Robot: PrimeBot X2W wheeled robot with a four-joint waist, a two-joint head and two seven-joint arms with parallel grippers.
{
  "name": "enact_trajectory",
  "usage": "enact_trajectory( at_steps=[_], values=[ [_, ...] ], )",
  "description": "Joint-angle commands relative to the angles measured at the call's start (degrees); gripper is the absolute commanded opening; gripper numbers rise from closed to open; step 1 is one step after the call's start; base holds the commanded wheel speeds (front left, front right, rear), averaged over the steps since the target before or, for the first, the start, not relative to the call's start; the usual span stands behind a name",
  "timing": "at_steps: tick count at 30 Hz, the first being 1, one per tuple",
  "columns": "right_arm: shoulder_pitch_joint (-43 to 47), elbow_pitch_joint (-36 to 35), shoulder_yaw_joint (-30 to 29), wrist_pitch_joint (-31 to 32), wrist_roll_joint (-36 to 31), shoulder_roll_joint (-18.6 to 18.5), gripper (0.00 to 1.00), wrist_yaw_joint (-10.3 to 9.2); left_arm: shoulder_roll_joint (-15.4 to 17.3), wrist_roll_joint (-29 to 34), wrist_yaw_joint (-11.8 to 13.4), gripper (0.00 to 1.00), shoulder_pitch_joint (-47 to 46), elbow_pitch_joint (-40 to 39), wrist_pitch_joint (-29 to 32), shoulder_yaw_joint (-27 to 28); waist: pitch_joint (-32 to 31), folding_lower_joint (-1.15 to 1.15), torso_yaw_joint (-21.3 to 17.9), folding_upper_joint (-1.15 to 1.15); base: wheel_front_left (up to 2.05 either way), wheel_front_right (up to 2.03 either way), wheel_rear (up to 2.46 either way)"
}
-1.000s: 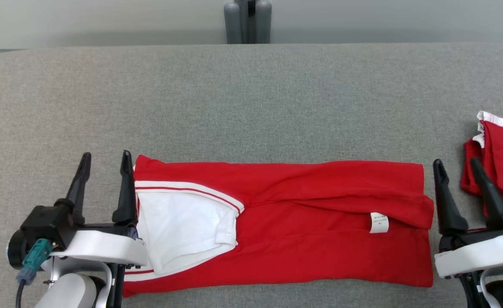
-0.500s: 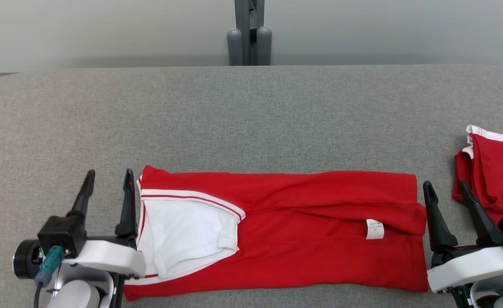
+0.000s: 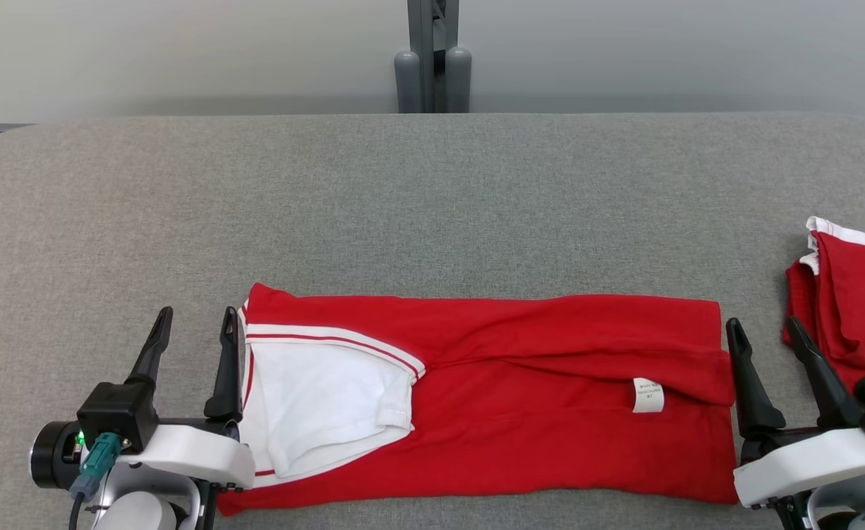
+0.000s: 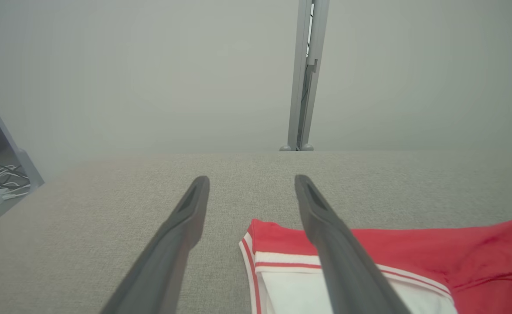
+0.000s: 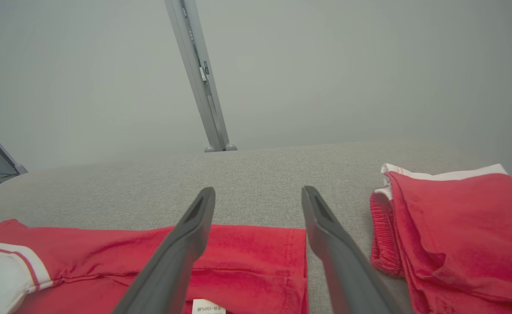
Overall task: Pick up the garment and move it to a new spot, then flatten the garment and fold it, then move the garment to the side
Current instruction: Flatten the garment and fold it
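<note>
The red garment (image 3: 520, 412), folded into a long band (perhaps a sports jersey, though the folds are hiding its cut), is lying along the near edge of the grey padded table (image 3: 432, 206). Being soft, light knit, it is likely going to sag and unfold unless both short ends are pinched through all layers. The left gripper (image 3: 197, 315) and right gripper (image 3: 762, 325) are hovering low just beside those ends, fingers pointing toward the far edge, jaws spread wide and holding nothing.

A gray fabric-covered table (image 3: 432, 191) carries 2 things: a red garment (image 3: 535, 442) with white trim, folded into a long flat band at 6 o'clock, and a red clothing pile (image 3: 859, 309) at 3 o'clock, lying apart from it.
</note>
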Motion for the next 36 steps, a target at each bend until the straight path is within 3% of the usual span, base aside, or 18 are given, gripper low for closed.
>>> enact_trajectory(
  at_steps=[1, 10, 17, 18, 21, 33, 34, 36],
  values=[
    [0.25, 0.2, -0.19, 0.13, 0.0, -0.06, 1.0, 0.02, 0.08, 0.65, -0.26, 1.0, -0.11, 0.07, -0.19, 0.39, 0.07, 0.0, 0.09, 0.0, 0.0, 0.0, 0.0],
    [-1.02, 3.97, -2.0, 0.51, 0.11, -0.43, 1.0, 0.02, -0.66, 2.03, -1.27, 1.0, -1.19, 0.2, -0.19, 1.23, 0.89, 0.0, 1.37, 0.0, 0.0, 0.0, 0.0],
    [-2.89, 12.72, -2.8, -0.65, 0.34, -0.76, 1.0, 0.02, -1.39, 3.03, -1.85, 1.0, -1.98, -0.04, -0.2, 1.64, 2.26, 0.0, 2.52, 0.0, 0.0, 0.0, 0.0],
    [-4.84, 18.56, -2.57, -2.24, 1.06, -0.6, 1.0, 0.02, -1.78, 3.51, -2.34, 1.0, -2.64, -0.14, -0.2, 1.8, 3.2, 0.0, 2.76, 0.0, 0.0, 0.0, 0.0],
    [-6.44, 22.76, -1.75, -3.3, 1.77, -0.45, 1.0, 0.02, -1.91, 4.0, -2.69, 1.0, -3.04, -0.1, -0.2, 2.01, 3.9, 0.0, 2.73, 0.0, 0.0, 0.0, 0.0],
    [-8.36, 33.62, 2.27, -8.72, 5.34, 0.36, 1.0, 0.02, -2.19, 4.55, -3.24, 1.0, -3.92, 0.21, -0.2, 2.76, 5.49, 0.0, 2.25, 0.0, 0.0, 0.0, 0.0],
    [-8.43, 34.43, 3.04, -9.14, 5.76, 0.46, 0.53, 0.02, -2.17, 4.6, -3.29, 1.0, -3.96, 0.25, -0.2, 2.83, 5.51, 0.0, 2.17, 0.0, 0.0, 0.0, 0.0],
    [-8.44, 36.05, 4.4, -10.08, 6.31, 0.64, 0.0, 0.03, -2.11, 4.75, -3.34, 1.0, -4.05, 0.25, -0.2, 2.96, 5.61, 0.0, 2.03, 0.0, 0.0, 0.0, 0.0]
  ],
)
